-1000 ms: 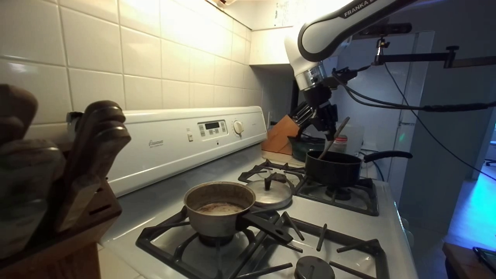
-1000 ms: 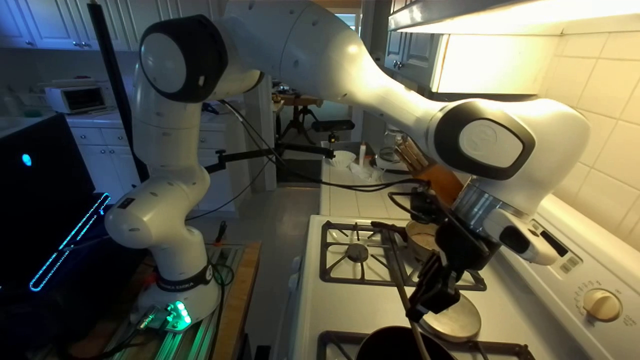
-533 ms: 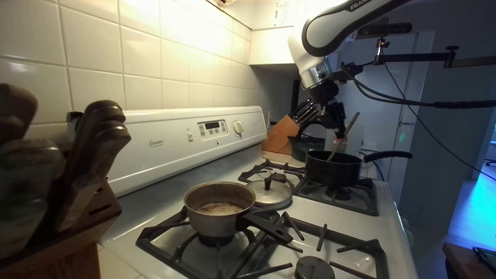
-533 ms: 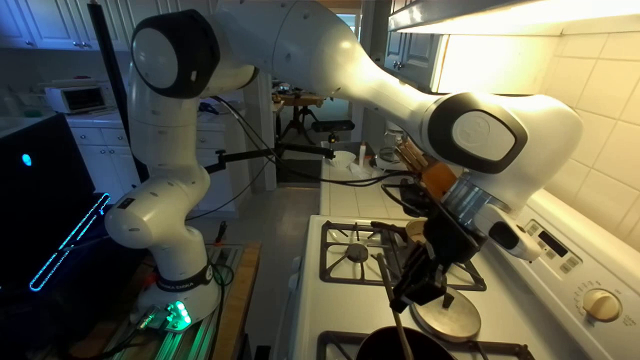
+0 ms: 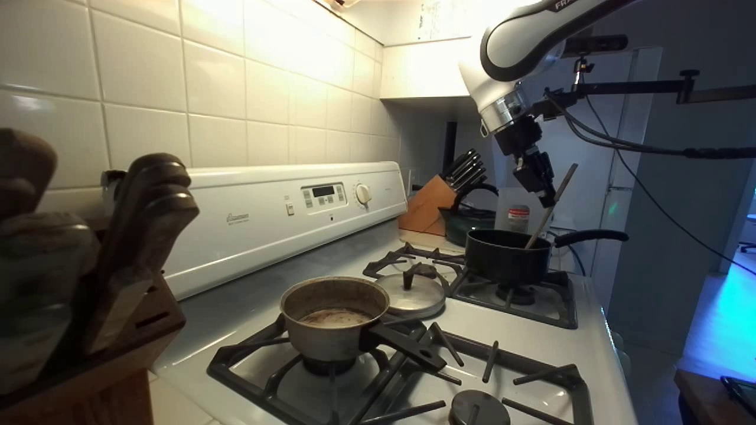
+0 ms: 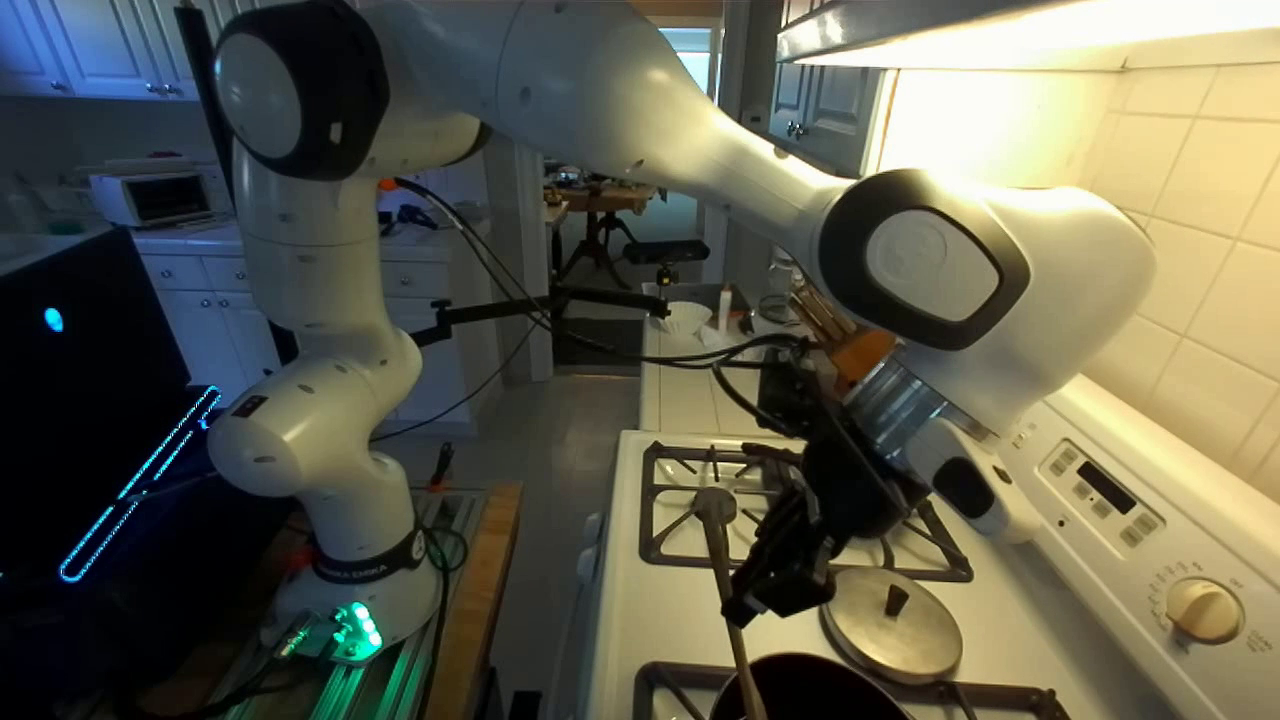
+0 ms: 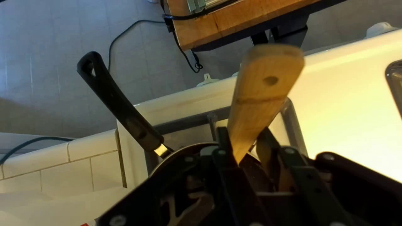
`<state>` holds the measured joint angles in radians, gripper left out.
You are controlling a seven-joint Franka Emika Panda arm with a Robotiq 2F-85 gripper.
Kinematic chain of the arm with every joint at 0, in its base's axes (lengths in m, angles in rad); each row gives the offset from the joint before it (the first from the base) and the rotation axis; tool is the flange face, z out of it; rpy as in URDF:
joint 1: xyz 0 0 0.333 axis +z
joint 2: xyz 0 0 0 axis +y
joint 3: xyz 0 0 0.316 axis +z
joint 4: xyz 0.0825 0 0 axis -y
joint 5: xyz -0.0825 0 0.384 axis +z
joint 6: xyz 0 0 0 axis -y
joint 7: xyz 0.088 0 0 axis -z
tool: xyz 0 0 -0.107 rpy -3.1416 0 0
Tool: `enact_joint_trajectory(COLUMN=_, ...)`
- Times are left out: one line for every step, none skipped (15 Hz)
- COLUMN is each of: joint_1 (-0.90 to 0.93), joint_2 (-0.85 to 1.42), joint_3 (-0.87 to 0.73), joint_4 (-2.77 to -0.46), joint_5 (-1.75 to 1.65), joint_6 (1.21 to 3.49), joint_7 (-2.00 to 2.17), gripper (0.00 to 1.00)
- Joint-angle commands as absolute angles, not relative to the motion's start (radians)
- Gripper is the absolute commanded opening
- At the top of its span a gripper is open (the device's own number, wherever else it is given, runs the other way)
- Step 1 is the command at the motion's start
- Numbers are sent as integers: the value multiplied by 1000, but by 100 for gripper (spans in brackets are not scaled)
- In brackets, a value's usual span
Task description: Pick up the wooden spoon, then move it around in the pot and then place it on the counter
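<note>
The light-brown wooden spoon [image 5: 565, 182] leans at a slant, its lower end inside the black pot [image 5: 508, 260]; its bowl is hidden by the pot wall. My gripper [image 5: 550, 199] is shut on the spoon's handle, above the pot. In an exterior view the spoon [image 6: 718, 545] rises from the pot [image 6: 805, 685] past my gripper [image 6: 738, 608]. In the wrist view the handle end [image 7: 259, 94] sticks up between the fingers [image 7: 245, 138], and the pot shows partly behind them. The pale tiled counter [image 6: 690, 400] lies beyond the stove, and some shows in the wrist view [image 7: 75, 172].
The black pot's handle [image 5: 590, 236] points outward over the stove edge. A small metal saucepan [image 5: 335, 339] stands on another burner. A metal lid [image 6: 890, 625] lies between the burners. Knife blocks [image 5: 428, 206] and a lidded dark green pot [image 5: 469, 224] stand near the stove.
My gripper has moved with the spoon in hand. The spoon's lower end has swept across the pot, rightward in an exterior view that shows the saucepan up close, staying inside the pot.
</note>
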<state>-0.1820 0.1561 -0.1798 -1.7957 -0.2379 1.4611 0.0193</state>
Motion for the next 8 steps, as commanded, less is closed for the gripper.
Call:
enact_joint_trajectory(joint_1=-205, joint_2=151, joint_3=-199, joint_4=-1792, joint_5=-213, joint_6=1467, joint_7=34, gripper=7)
enact_joint_trajectory(joint_1=-209, joint_2=162, joint_3=-202, joint_4=-1780, joint_5=-209, joint_6=1471, joint_7=39, gripper=7)
enact_joint_trajectory(joint_1=-211, joint_2=168, joint_3=-205, joint_4=-1775, joint_5=-209, joint_6=1480, joint_7=46, gripper=7)
enact_joint_trajectory(joint_1=-212, joint_2=178, joint_3=-206, joint_4=-1766, joint_5=-206, joint_6=1498, joint_7=60, gripper=7)
enact_joint_trajectory(joint_1=-212, joint_2=189, joint_3=-206, joint_4=-1756, joint_5=-205, joint_6=1503, joint_7=67, gripper=7)
enact_joint_trajectory(joint_1=-210, joint_2=201, joint_3=-204, joint_4=-1744, joint_5=-203, joint_6=1518, joint_7=80, gripper=7)
enact_joint_trajectory(joint_1=-208, joint_2=213, joint_3=-202, joint_4=-1731, joint_5=-201, joint_6=1526, joint_7=90, gripper=7)
enact_joint_trajectory(joint_1=-204, joint_2=227, joint_3=-198, joint_4=-1716, joint_5=-195, joint_6=1537, joint_7=98, gripper=7)
